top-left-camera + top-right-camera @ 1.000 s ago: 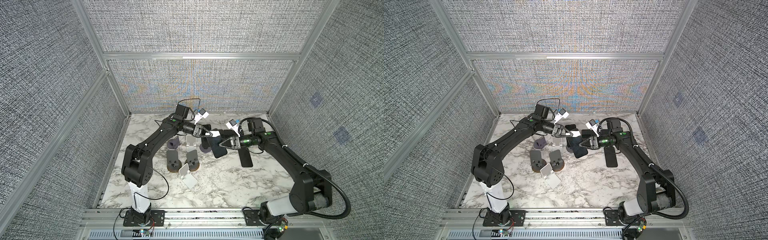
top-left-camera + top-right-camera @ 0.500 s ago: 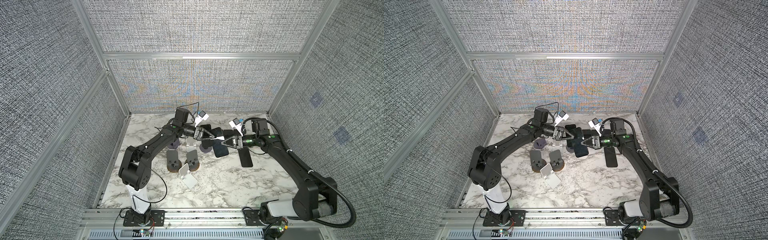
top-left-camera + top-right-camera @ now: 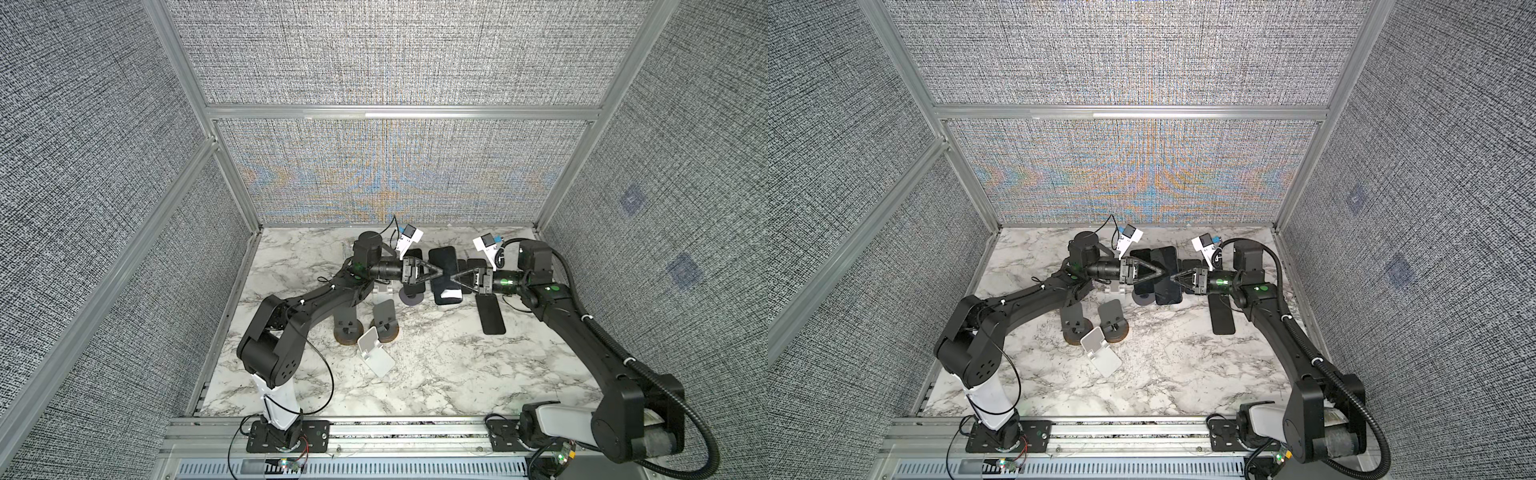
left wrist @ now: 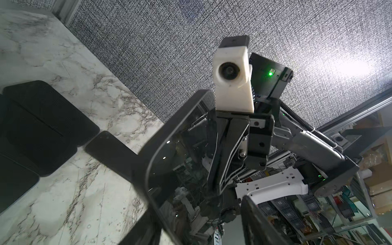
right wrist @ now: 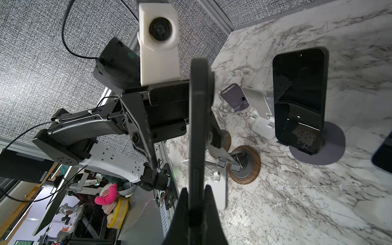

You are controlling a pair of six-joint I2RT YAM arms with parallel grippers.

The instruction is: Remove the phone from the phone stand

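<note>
Wood-rimmed stands (image 3: 384,311), two, held phone (image 3: 444,259), one

The phone (image 3: 445,274) is above the table (image 3: 457,374), rear centre, between left gripper (image 3: 439,272) and right gripper (image 3: 454,277). A second phone (image 3: 491,316) lies flat front-right of it. Two stands (image 3: 384,322) sit front-left, with a third stand (image 3: 375,352) just before them.

Desk (image 3: 436,374) was smooth, white marble-look. Walls (image 3: 374,62) were rough woven grey cloth, frame rails (image 3: 399,112) brushed metal. Phone (image 3: 444,257) was glossy black. Stand base (image 5: 255,172) was wood-rimmed, white stand (image 3: 376,351) matt plastic.
</note>
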